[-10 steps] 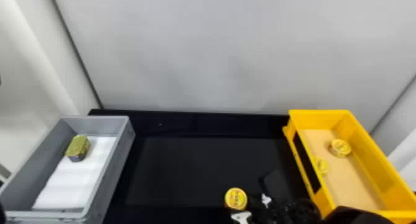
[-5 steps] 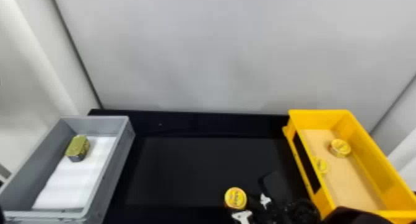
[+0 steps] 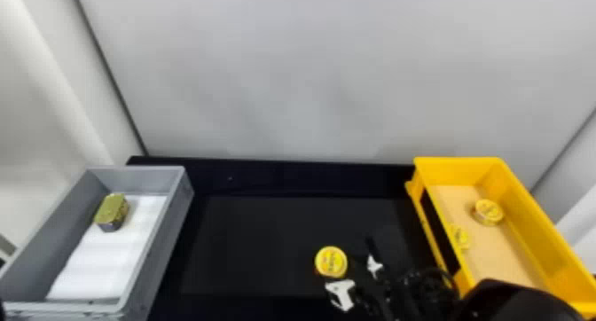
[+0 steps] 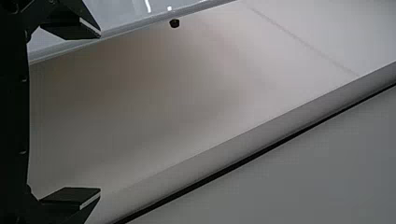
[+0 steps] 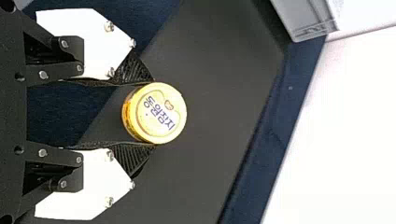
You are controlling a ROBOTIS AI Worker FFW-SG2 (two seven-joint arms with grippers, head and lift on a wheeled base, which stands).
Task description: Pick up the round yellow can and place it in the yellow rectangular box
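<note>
Grasping a round yellow can in the right gripper over a black tabletop; keeping the left gripper released, jaws wide.

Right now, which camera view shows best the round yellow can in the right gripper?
The right wrist view: the round yellow can is large, lid and side visible between the fingers of the right gripper. The head view shows it smaller, left of the yellow box.

Look, the right gripper has the can pinched between its fingertips, over the dark bench. The grey box sits by the bench's far edge, pale wall beyond.
</note>
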